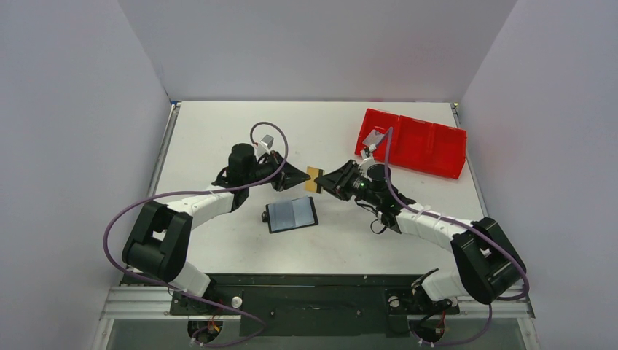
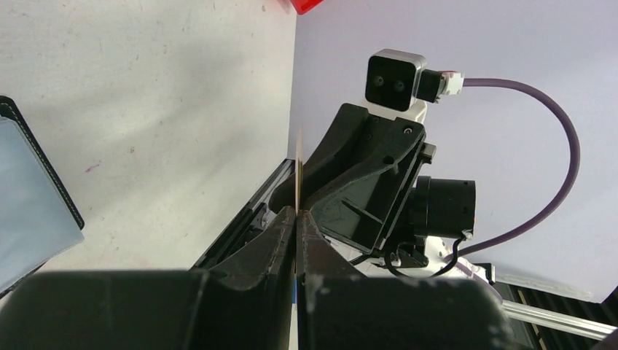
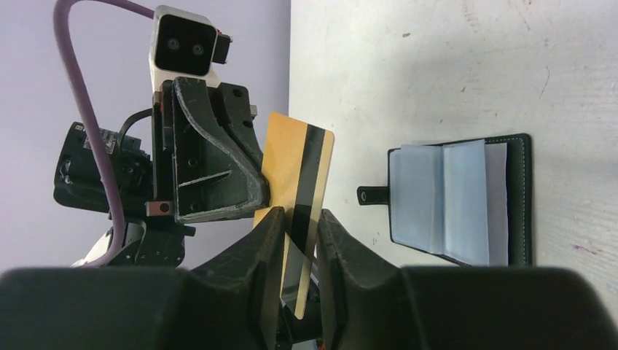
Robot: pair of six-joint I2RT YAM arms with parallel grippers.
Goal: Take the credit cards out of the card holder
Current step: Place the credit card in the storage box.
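The card holder [image 1: 291, 214] lies open and flat on the table, its bluish clear sleeves facing up; it also shows in the right wrist view [image 3: 459, 200]. A gold credit card with a dark stripe [image 1: 314, 179] hangs in the air between the two arms, above the table. My left gripper [image 1: 306, 177] is shut on one end of it; in its own view the card edge [image 2: 299, 168] runs out from between the closed fingers [image 2: 280, 240]. My right gripper [image 3: 299, 219] straddles the card's [image 3: 299, 164] other end, with gaps showing between the fingers and the tilted card.
A red three-compartment tray [image 1: 430, 146] stands at the back right with a silver-grey card [image 1: 374, 138] in its left compartment. White walls enclose the table on three sides. Both arms meet over the table's middle, just behind the holder.
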